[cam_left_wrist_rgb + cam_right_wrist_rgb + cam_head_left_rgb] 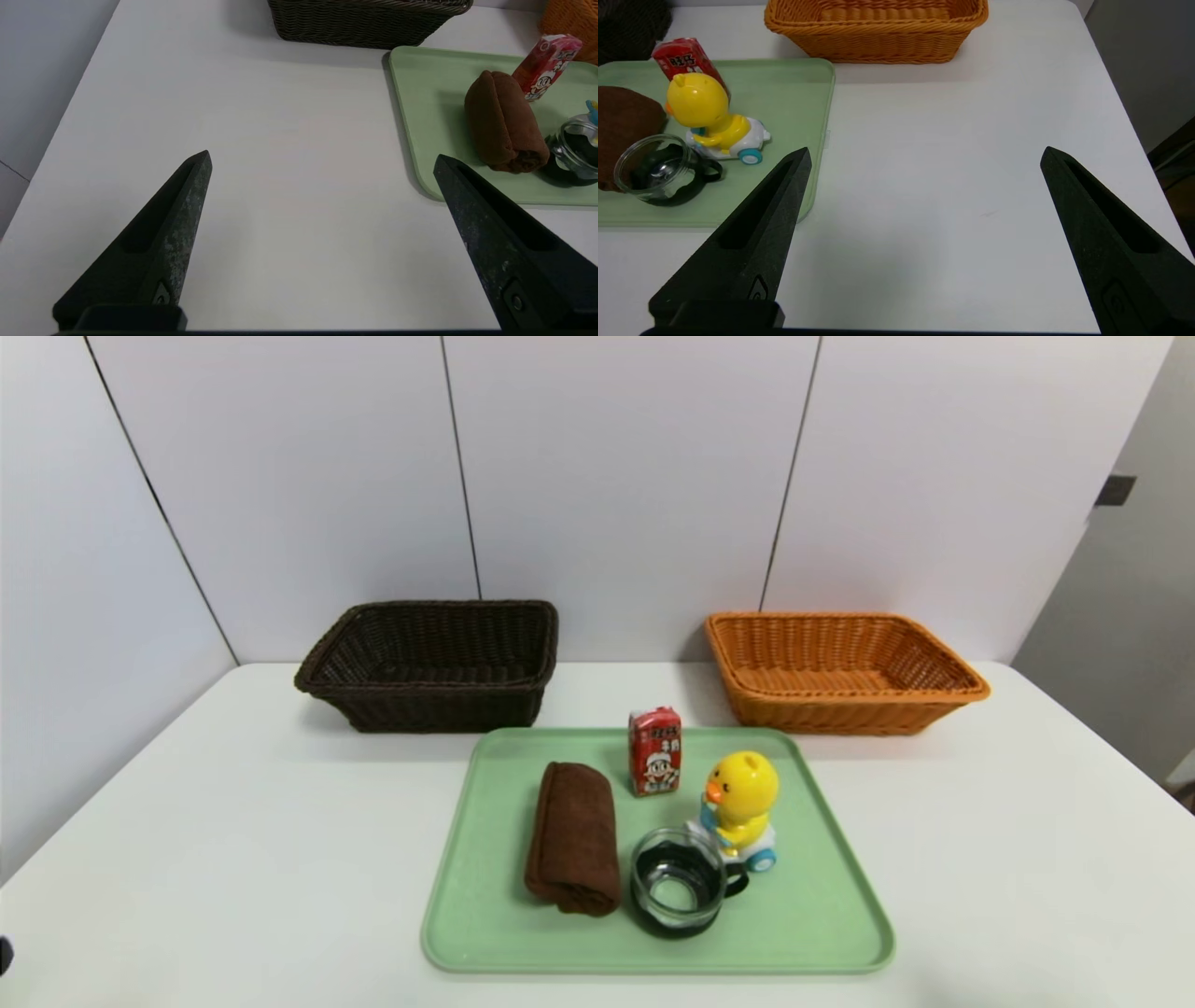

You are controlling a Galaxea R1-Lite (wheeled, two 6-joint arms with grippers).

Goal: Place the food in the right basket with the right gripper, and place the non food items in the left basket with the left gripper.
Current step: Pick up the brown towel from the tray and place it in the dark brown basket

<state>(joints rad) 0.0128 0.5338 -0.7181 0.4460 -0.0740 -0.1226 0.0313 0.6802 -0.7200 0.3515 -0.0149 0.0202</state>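
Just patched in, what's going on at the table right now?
Nothing is picked up yet. The red drink carton, brown towel, glass cup and yellow duck toy all sit on the green tray. The dark brown basket and orange basket behind it hold nothing. The left hand and right hand are open over bare table beside the tray.

Red carton [654, 751], towel [573, 837], cup [679, 893], duck [740, 810] near brown basket [431, 665], orange basket [840, 671]
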